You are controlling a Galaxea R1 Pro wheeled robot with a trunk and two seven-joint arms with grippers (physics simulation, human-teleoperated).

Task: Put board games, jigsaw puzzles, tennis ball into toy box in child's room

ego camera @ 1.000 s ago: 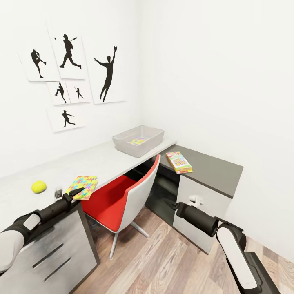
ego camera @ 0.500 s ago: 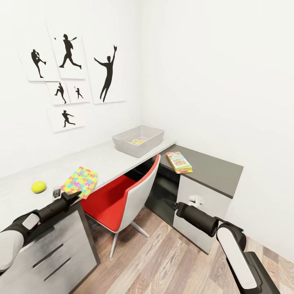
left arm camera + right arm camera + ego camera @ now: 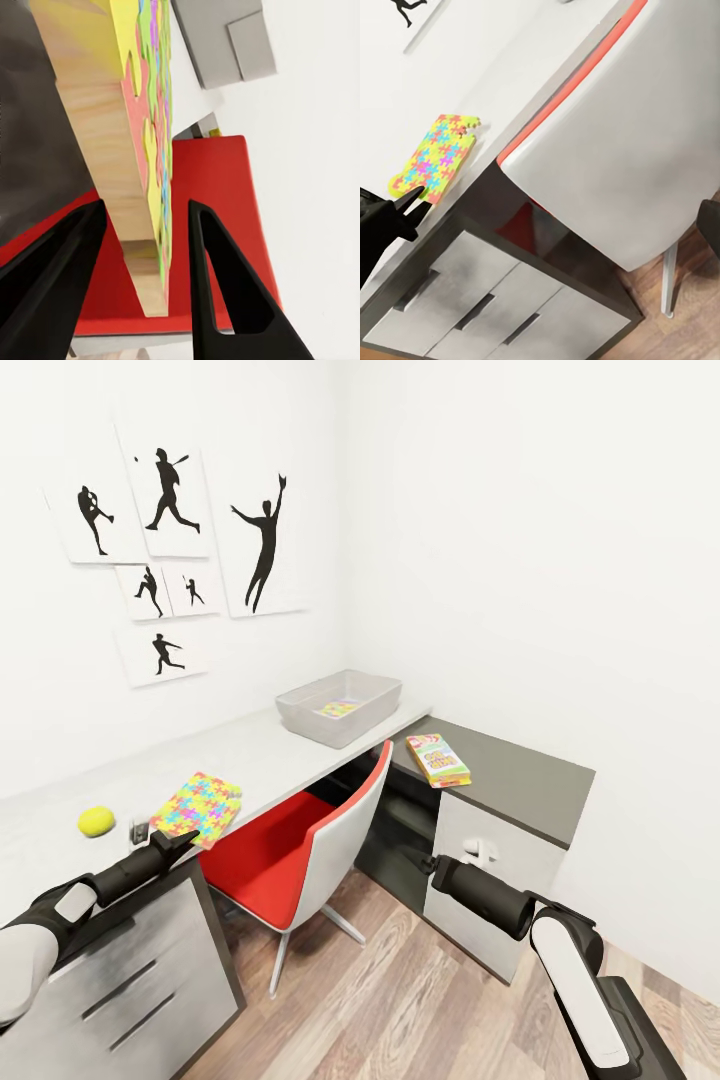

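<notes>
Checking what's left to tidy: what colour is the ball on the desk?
Yellow-green. The ball shows best in the head view, beside the puzzle.

A table (image 3: 250, 745) runs from the lower left toward the frame's centre. On it, from left to right: a ball (image 3: 96, 821), a jigsaw puzzle (image 3: 198, 806) at its front edge, and a toy box (image 3: 375, 705) with a second puzzle (image 3: 337, 708) inside. Right of the box lies a board game (image 3: 437, 759). Below centre, a chair (image 3: 310, 850) sits tucked under the table.
</notes>
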